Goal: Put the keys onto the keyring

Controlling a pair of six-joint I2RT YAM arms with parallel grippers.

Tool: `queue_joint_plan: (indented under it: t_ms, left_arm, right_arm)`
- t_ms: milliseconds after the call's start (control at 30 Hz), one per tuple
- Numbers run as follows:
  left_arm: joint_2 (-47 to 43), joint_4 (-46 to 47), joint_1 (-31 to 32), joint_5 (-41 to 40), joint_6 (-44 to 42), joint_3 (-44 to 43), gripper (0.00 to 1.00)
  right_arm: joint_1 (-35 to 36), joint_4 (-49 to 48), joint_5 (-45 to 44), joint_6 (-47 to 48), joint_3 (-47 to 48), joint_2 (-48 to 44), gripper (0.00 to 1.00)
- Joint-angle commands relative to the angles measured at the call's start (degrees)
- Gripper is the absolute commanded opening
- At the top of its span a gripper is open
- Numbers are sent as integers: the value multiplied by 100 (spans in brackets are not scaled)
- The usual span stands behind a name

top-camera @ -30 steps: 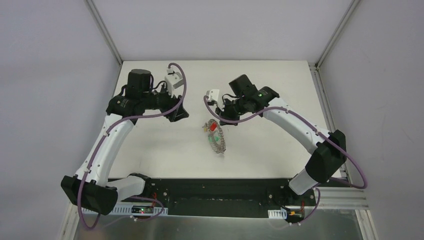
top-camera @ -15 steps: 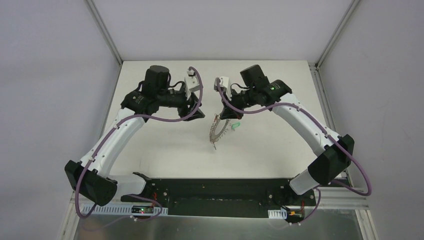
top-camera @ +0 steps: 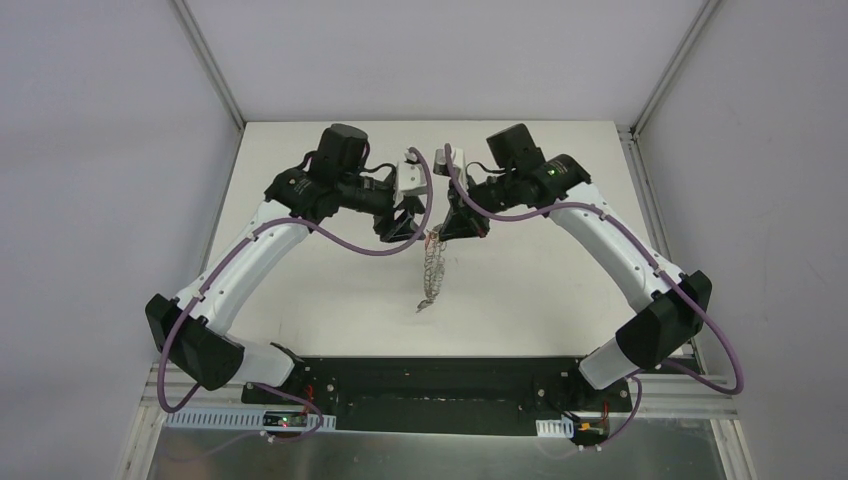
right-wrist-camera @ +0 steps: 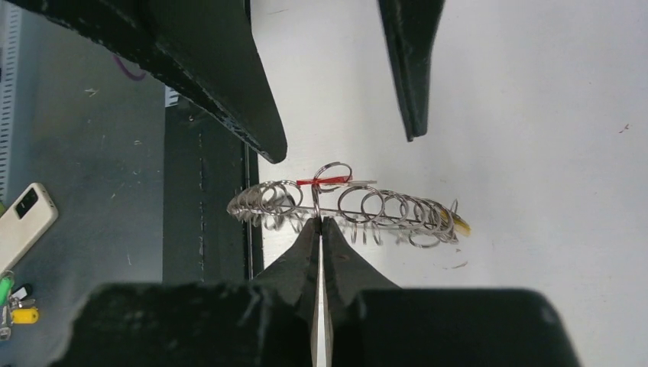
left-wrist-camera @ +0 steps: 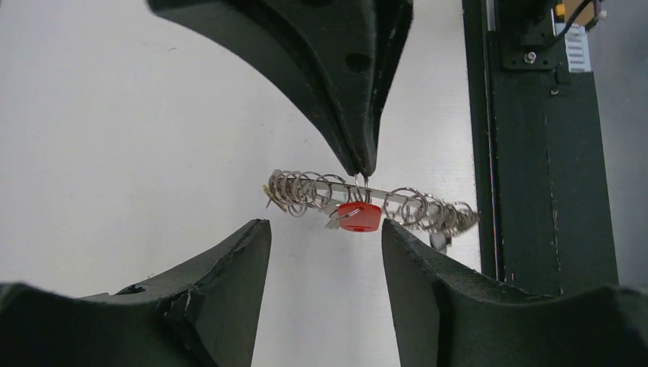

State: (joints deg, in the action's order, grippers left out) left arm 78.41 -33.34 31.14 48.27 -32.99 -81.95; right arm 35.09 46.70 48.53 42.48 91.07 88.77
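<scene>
The keyring (top-camera: 432, 272) hangs edge-on above the table from my right gripper (top-camera: 446, 230), which is shut on its coiled rim (right-wrist-camera: 320, 219). It looks like a strip of wire loops in the right wrist view (right-wrist-camera: 367, 206) and the left wrist view (left-wrist-camera: 306, 187). A red key (left-wrist-camera: 359, 216) hangs on the ring just below the pinch point. A yellow key (right-wrist-camera: 458, 223) sits at the ring's far end. My left gripper (left-wrist-camera: 325, 229) is open and empty. Its fingers (right-wrist-camera: 229, 84) stand on either side of the red key, close to it but not touching.
The black base rail (left-wrist-camera: 546, 153) runs along the table's near edge. A white phone-like device (right-wrist-camera: 24, 222) and small green and yellow items (right-wrist-camera: 15, 306) lie on the grey surface beyond the rail. Grey walls enclose the white table (top-camera: 330, 290).
My right gripper lifted the keyring higher above the table, so it now hangs edge-on. My left arm swung right towards the ring. The green key no longer shows.
</scene>
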Motion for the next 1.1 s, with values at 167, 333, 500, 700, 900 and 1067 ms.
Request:
queue_joint_plan:
  t_ms: [167,333,500,700,900,1067]
  left_arm:
    - [131,-824,232,322,-1483,-379,55]
    - [297,-1083,366,379,-1903,-613,50]
    - [440,-1294,510,349,-2097,-833,42]
    - [432,-1522,578,244,-2345,-759,24]
    - [353,-1596,578,78,-2404,-686,11]
    - [350,-1603,618,-8,-2387,-675,0]
  right_arm:
    - [-155,98,911,100,151,-115,0]
    - [-208,167,1043,146,139,-105,0]
    - [-244,208,1117,169,93,-91,0]
    - [-286,256,1133,209,42,-127,0]
    - [-327,274,1106,213,34,-148,0]
    - [-362,120,1108,47,-5,-153,0]
